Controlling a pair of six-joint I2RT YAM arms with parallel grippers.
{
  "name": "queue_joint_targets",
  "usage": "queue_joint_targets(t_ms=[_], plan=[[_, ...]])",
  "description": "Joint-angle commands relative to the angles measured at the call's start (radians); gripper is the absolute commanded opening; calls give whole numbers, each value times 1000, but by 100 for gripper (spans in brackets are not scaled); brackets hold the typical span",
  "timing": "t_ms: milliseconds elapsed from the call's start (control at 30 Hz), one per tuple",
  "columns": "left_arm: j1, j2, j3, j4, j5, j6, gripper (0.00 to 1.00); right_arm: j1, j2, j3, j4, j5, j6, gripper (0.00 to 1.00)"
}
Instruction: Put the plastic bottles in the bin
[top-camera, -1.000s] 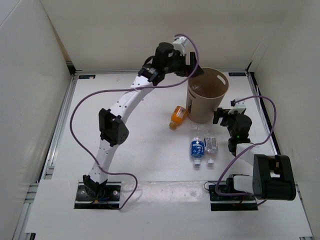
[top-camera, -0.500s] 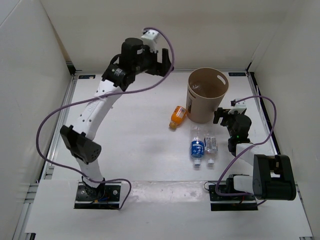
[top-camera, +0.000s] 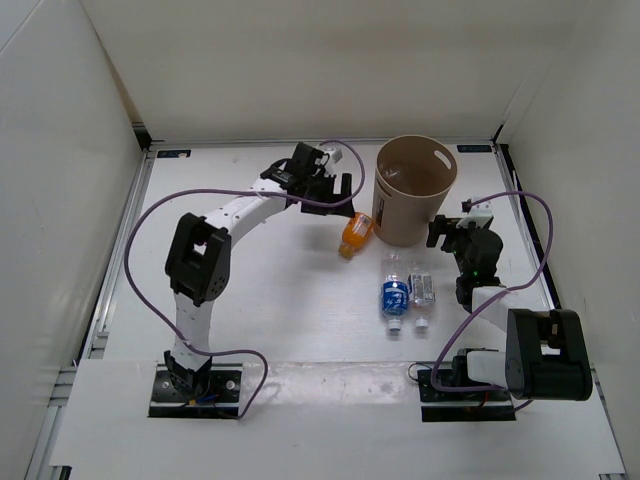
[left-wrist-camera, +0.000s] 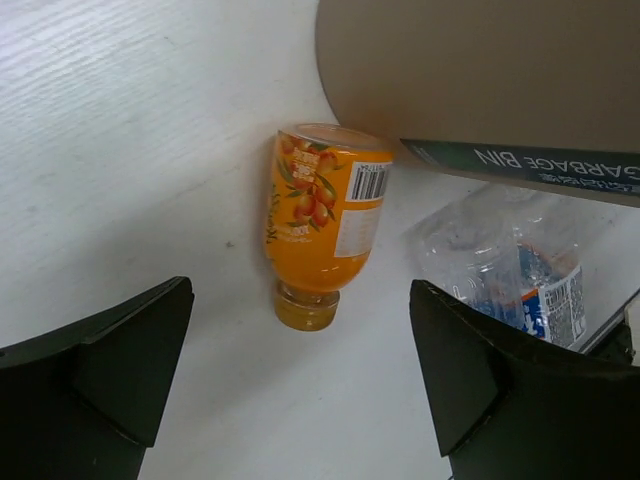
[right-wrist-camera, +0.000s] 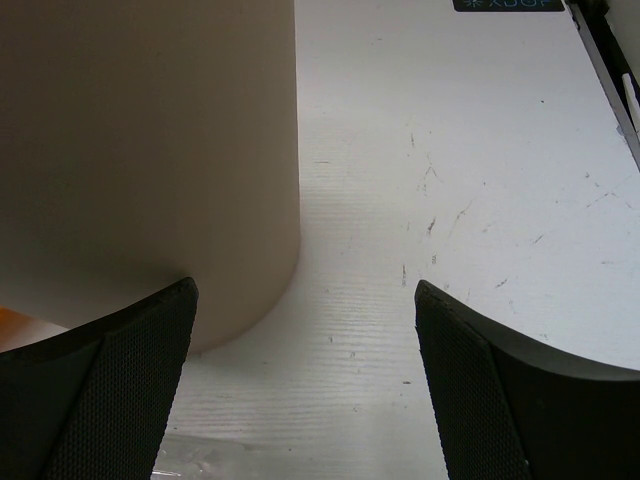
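Broadly, we see the white table (top-camera: 260, 300) spread under everything, and toward its far right stands the bin (top-camera: 412, 205), upright and open at the top, by far the biggest thing on it. Its wall carries a small dark label reading GARBAGE BIN, which we catch in the left wrist view.

Next in size, the left arm bends across the table and ends at the left gripper (top-camera: 333, 195), just to the left of the bin. Its jaws stand wide apart with nothing between them but air; they touch nothing, and the orange bottle (left-wrist-camera: 318, 222) shows in the gap below them.

The right gripper (top-camera: 450, 235) sits low beside the bin's right side, jaws likewise spread wide and empty, the bin's wall just ahead of its left finger.

Down to the small things: the orange bottle lies on its side, base against the foot of the bin, cap pointing away from it. Nearer us, the blue-labelled bottle (top-camera: 395, 296) and the white-labelled bottle (top-camera: 422, 290) lie side by side on the table, out of the bin
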Motion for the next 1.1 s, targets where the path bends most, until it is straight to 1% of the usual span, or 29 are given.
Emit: queue_joint_targets(t_ms=[0,67,300,333,367,533,633,833,1067], plan=[[6,-38,23,154,86,-30,100,4,-7,28,21,14,-11,90],[-2,-2,55,116,97,-23,100,4,-10,25,21,14,-11,90],[-35,65,74,105,92,5,100,2,-9,27,23,9,-11,90],[-38,73,72,102,89,3,100,2,-7,27,23,-12,-11,90],[-43,79,72,102,89,2,100,-1,-6,27,23,9,-11,90],[-63,105,74,96,62,34,100,-2,-7,28,23,6,-11,90],[-72,127,109,59,29,63,100,-2,-7,27,21,3,-12,90],[-75,177,172,10,14,91,100,-7,-3,27,24,-6,-12,90],[-75,205,181,-3,0,100,100,-12,-4,27,24,-6,-9,90]])
